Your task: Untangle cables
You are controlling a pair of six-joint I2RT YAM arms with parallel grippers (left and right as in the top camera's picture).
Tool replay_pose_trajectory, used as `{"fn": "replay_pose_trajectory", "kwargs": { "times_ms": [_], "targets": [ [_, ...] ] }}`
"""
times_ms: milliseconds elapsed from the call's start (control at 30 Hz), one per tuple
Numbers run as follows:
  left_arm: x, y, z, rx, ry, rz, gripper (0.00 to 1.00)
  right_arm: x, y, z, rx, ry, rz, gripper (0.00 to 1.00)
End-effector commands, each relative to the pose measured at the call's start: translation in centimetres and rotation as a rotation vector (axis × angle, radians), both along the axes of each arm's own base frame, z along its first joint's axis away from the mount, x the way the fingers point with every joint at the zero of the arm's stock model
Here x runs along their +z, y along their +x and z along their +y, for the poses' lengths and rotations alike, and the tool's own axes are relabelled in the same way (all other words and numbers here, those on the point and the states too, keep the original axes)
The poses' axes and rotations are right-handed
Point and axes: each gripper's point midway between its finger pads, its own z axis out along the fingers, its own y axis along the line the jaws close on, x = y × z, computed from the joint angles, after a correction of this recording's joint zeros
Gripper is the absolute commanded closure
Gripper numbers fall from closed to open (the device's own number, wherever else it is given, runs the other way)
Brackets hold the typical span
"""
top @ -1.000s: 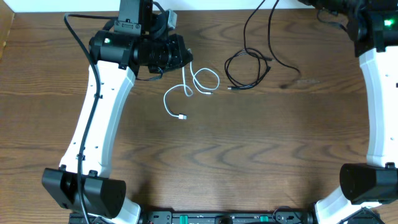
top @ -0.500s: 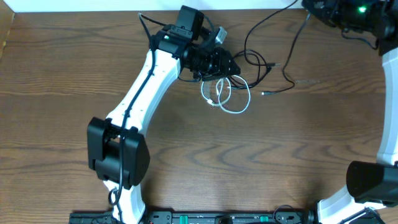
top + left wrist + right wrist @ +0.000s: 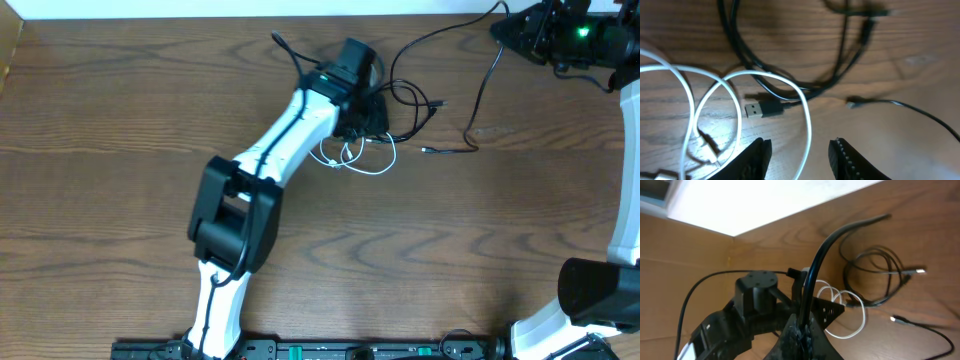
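The white cable [image 3: 808, 125] lies looped across the black cable [image 3: 767, 109] near 12 o'clock on the table [image 3: 100, 200], with black at 1 o'clock from white. Your left gripper [image 3: 800, 160] hangs over them, its fingers [image 3: 752, 157] spread apart with one white strand between them, so I think this is the grab step: next pinch only that strand and pull toward 7 o'clock. The left arm [image 3: 290, 130] hides part of the pile from above, and the right gripper [image 3: 800, 335] is a dark blur, so I cannot tell its grip.
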Motion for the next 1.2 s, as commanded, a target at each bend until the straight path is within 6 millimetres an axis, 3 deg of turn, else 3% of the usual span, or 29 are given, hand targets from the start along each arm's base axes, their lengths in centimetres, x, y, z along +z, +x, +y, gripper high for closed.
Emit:
{"fn": "replay_pose_trajectory", "kwargs": {
  "times_ms": [0,333,633,767,800,867,967,1167],
  "targets": [
    [-2.4,0.6,1.2,0.081,0.132,-0.023,0.6,0.1,-0.6,-0.6,-0.002,-0.078,-0.026,0.99],
    [-7.3,1.0,-0.2,0.099,0.179,-0.027,0.6,-0.2,-0.7,-0.9,-0.008,-0.098,-0.017,0.99],
    [-9.8,0.1,2.2,0.125,0.354,-0.021,0.6,0.5,0.2,-2.2,-0.046,-0.094,-0.056,0.99],
    [-10.8,-0.8,2.9,0.117,0.389,0.019,0.6,5.4,1.0,-2.5,-0.003,0.144,-0.178,0.99],
    [-10.8,-0.8,2.9,0.117,0.389,0.019,0.6,7.9,0.9,-2.6,0.033,0.255,-0.223,0.99],
    [-10.8,-0.8,2.9,0.117,0.389,0.019,0.6,11.0,0.6,-3.0,0.078,0.37,-0.27,0.99],
    [-10.8,-0.9,3.0,0.116,0.393,0.023,0.6,14.4,0.3,-3.2,0.108,0.472,-0.297,0.99],
    [-10.9,-1.2,3.2,0.114,0.401,0.033,0.6,19.1,0.0,-3.2,0.103,0.583,-0.34,0.99]
  ]
}}
